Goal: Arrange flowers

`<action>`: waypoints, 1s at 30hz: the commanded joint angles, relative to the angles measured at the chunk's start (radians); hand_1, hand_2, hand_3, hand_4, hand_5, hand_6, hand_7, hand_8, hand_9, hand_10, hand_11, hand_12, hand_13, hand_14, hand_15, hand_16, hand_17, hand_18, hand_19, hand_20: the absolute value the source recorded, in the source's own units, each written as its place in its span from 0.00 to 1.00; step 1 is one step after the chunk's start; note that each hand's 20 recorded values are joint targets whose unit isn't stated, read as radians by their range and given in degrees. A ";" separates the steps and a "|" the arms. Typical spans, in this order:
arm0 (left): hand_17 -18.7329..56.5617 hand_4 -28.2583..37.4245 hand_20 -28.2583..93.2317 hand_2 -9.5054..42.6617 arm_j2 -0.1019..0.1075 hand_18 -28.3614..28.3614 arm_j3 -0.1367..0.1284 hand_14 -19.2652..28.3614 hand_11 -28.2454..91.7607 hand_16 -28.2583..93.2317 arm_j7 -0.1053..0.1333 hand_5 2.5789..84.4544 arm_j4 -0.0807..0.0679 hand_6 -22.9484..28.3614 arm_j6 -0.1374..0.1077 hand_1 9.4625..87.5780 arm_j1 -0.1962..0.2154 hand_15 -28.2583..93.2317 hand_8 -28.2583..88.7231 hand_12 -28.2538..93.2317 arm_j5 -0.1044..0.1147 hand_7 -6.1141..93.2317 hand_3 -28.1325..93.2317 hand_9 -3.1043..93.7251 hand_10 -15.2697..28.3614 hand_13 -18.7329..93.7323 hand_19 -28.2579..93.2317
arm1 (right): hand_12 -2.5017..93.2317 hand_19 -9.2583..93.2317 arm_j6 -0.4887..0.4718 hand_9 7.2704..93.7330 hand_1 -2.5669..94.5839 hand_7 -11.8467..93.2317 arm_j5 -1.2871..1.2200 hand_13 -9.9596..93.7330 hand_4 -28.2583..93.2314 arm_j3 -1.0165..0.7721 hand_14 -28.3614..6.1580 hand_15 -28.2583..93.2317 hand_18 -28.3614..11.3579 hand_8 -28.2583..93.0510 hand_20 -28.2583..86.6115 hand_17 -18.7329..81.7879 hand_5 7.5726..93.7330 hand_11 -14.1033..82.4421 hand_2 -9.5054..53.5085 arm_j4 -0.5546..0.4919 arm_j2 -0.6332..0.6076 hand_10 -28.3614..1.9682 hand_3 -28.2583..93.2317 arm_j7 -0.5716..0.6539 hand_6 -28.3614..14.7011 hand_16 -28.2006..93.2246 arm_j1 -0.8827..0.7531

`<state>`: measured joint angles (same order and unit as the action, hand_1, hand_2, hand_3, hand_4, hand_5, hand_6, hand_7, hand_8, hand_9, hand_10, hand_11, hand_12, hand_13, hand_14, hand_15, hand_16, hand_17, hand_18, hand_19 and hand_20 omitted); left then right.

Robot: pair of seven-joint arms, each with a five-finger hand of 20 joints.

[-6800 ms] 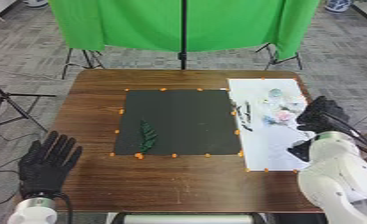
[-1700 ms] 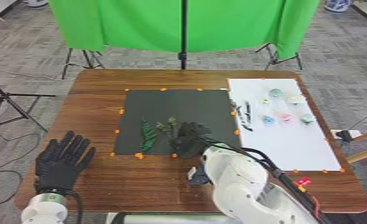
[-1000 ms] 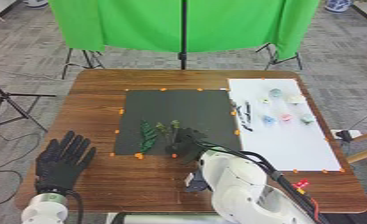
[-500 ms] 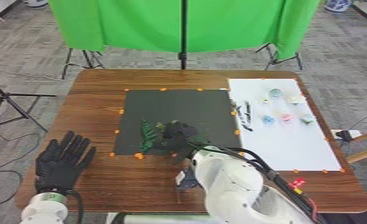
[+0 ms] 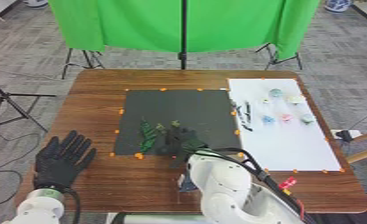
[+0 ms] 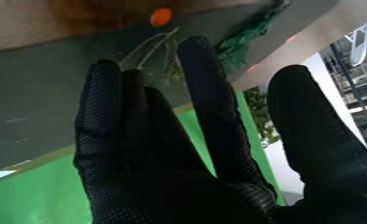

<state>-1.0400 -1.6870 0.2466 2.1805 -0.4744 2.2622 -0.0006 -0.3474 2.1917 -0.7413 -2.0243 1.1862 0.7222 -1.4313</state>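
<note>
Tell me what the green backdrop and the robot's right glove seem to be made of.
The green backdrop looks like matte cloth, since it hangs in soft folds. The right glove seems dull fabric, maybe knitted, with a fine dotted texture.

No readable text, labels, numbers or signs anywhere.
</note>
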 commanded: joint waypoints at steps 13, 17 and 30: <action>0.21 0.00 0.35 0.46 -0.009 0.75 0.043 0.70 0.48 0.17 0.060 0.54 -0.044 0.56 0.024 0.28 0.035 0.58 0.13 0.33 0.073 0.34 0.84 0.48 0.67 0.46 0.57 | 0.16 0.81 0.098 0.32 0.27 0.23 -0.040 0.32 0.08 -0.044 0.03 0.64 0.00 0.16 0.51 0.37 0.71 0.21 0.28 -0.076 -0.023 0.01 0.80 -0.120 0.49 0.31 0.003; 0.21 0.00 0.35 0.46 -0.013 0.75 0.045 0.70 0.48 0.17 0.073 0.54 -0.044 0.56 0.022 0.28 0.037 0.58 0.13 0.33 0.078 0.33 0.85 0.48 0.68 0.46 0.57 | 0.17 0.81 0.152 0.32 0.27 0.24 -0.047 0.32 0.09 -0.083 0.04 0.64 0.00 0.16 0.51 0.37 0.70 0.22 0.28 -0.090 -0.039 0.02 0.80 -0.120 0.51 0.31 0.004; 0.21 0.00 0.35 0.46 -0.022 0.75 0.039 0.71 0.47 0.16 0.067 0.53 -0.037 0.57 0.110 0.28 0.034 0.58 0.13 0.32 0.118 0.32 0.84 0.47 0.69 0.46 0.57 | 0.21 0.78 0.213 0.51 0.43 0.28 0.188 0.49 0.06 -0.282 0.22 0.62 0.10 0.16 0.45 0.40 0.55 0.30 0.01 0.162 -0.230 0.18 0.86 -0.075 0.49 0.34 0.176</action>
<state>-1.0471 -1.6597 0.3314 2.1651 -0.3963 2.2744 0.0988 -0.1773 2.1236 -1.0050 -2.0205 1.1342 0.5814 -1.3902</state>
